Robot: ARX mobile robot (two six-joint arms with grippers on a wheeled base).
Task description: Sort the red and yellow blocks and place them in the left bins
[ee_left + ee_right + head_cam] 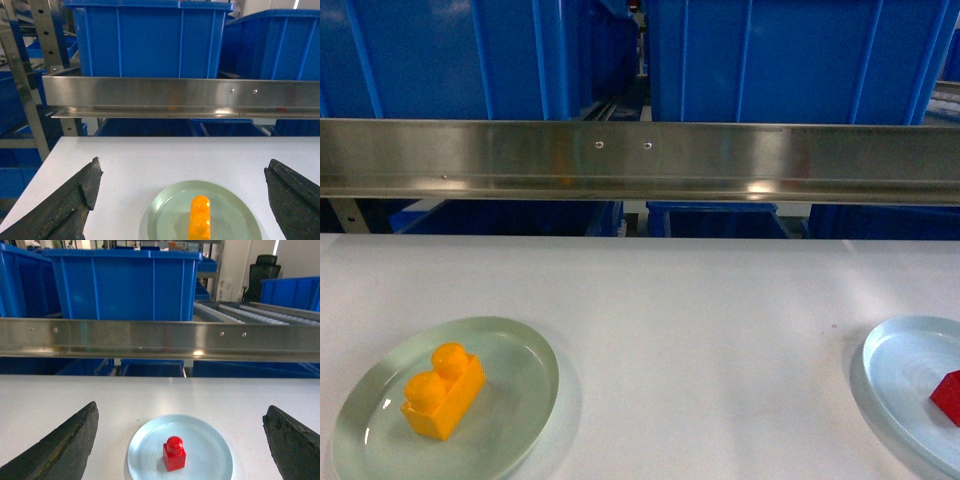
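A yellow-orange two-stud block (442,391) lies on a pale green plate (510,345) at the table's front left; the left wrist view shows the same yellow block (200,218) on the green plate (165,220). My left gripper (182,200) hangs open above it, fingers wide apart. A red one-stud block (174,453) stands on a light blue plate (210,440). In the head view the red block (948,396) is cut by the right edge, on the blue plate (900,370). My right gripper (180,442) is open above it. Neither gripper shows in the head view.
A steel rail (640,160) runs across behind the white table (700,300). Large blue bins (790,55) stand beyond it, with a gap between them at the middle. More blue bins (150,40) show past the rail in the left wrist view.
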